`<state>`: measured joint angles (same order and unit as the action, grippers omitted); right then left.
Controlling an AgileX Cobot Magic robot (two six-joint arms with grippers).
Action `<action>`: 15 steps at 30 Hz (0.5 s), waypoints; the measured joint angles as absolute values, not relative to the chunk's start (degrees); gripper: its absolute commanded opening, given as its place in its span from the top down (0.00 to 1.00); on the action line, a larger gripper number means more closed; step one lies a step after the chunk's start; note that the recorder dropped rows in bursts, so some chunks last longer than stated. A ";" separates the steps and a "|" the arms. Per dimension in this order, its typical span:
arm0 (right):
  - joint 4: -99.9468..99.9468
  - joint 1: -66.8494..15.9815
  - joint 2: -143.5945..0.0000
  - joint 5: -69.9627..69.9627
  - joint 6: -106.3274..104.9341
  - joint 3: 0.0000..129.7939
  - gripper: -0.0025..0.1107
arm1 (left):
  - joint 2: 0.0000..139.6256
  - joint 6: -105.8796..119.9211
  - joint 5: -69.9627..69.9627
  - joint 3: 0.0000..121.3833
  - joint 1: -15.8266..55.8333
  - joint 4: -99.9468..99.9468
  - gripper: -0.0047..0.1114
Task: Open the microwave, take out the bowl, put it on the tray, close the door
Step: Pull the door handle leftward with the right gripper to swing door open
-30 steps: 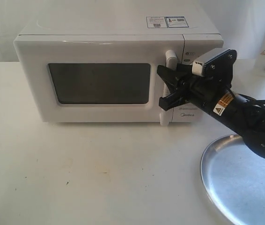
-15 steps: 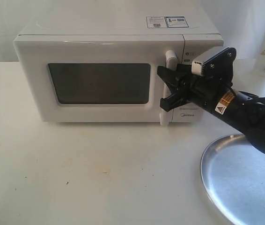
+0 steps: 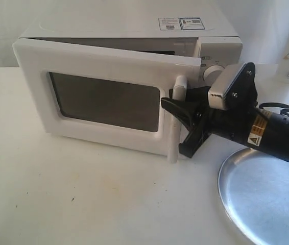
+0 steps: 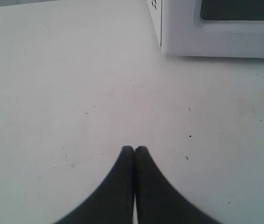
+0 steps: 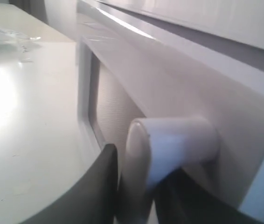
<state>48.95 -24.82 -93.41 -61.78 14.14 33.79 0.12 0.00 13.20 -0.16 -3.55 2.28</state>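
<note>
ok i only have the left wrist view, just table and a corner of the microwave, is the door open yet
observer: ajar. the door stands out from the microwave on its handle side, with a dark gap along the top
operator: what's on the handle
observer: the right gripper, its fingers either side of the white bar handle
operator: and where's the tray
observer: the metal tray lies in front of the microwave, off to the right in the exterior view
</note>
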 measured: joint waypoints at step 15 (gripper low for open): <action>54.24 -26.90 -85.35 -62.47 13.28 26.54 0.63 | 0.12 0.00 13.20 -0.16 -3.55 2.28 0.96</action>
